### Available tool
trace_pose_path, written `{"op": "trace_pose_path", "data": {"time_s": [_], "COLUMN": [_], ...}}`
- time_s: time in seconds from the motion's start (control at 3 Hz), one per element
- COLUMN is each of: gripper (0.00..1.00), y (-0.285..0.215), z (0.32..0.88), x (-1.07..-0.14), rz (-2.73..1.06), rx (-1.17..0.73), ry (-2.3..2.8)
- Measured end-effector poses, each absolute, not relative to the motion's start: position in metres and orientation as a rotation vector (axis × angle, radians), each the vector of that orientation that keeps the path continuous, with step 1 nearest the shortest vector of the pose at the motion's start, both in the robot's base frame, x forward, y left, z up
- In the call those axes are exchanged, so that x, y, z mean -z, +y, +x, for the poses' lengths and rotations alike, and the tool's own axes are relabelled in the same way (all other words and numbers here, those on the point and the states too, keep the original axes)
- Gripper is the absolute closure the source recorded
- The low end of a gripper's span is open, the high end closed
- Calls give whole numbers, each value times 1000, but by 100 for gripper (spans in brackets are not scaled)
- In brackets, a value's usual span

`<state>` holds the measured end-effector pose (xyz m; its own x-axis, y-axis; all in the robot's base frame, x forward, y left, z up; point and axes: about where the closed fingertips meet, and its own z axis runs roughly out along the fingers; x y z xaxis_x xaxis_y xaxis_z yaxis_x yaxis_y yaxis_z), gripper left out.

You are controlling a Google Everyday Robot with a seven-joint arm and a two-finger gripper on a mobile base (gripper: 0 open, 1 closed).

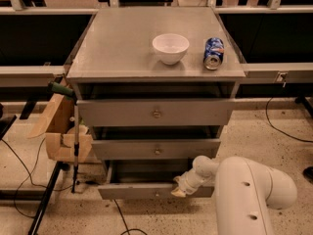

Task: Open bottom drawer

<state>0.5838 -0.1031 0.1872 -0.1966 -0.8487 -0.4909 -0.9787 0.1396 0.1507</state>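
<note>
White arm [254, 195] in the foreground, lower right, reaching left to the hand [180, 189], which sits at the upper edge of the bottom drawer [132, 192], right of its knob [156, 194]; its grip state cannot be told. The bottom drawer, lowest in the desk [122, 48], projects beyond the middle drawer [122, 150] and top drawer [117, 112]. On the desk top: white bowl [170, 48] near centre, blue can [213, 53] by the right edge.

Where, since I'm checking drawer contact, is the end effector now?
In the camera view the end effector sits low, right of centre, at the front panel of the bottom drawer, just under the middle drawer.
</note>
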Motion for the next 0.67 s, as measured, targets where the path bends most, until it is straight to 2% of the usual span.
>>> {"op": "trace_pose_path", "data": {"time_s": [0.67], "gripper": [100], "y": [-103], "z": [591], "x": [-187], "rz": [-1776], "rx": [-642], "ry": [2133]}}
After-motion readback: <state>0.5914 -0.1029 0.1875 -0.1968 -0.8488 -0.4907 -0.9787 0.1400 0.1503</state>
